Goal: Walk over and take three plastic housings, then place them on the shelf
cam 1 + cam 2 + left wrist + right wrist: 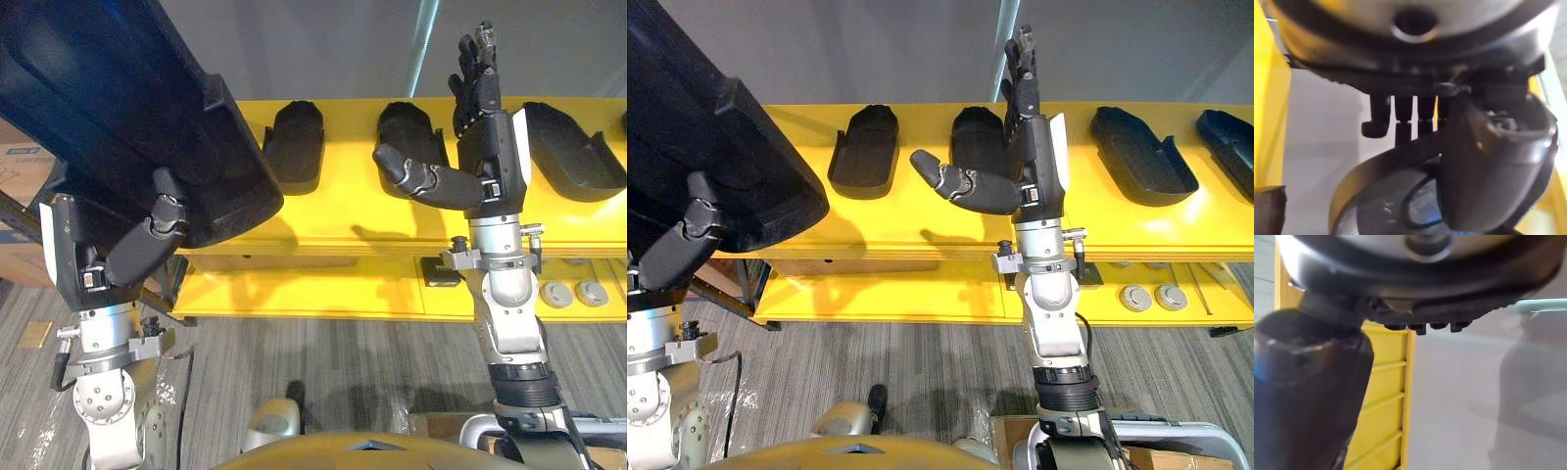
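Note:
My left hand [147,243] is shut on a large black plastic housing [108,108], held up at the left above the near edge of the yellow shelf [343,211]. In the left wrist view the thumb [1488,176] and the fingers curl round the housing's rim [1376,166]. Several more black housings lie in a row on the shelf top, among them one [294,142] left of centre and one [1141,147] to the right. My right hand [1034,157] is raised over the shelf's middle, open, fingers straight up and thumb out to the left, holding nothing.
A lower yellow shelf level [323,294] carries two round grey discs [1146,297] at the right and a small dark block [441,271]. Cardboard boxes [15,157] stand at the far left. A grey wall rises behind the shelf; striped grey carpet [343,362] lies before it.

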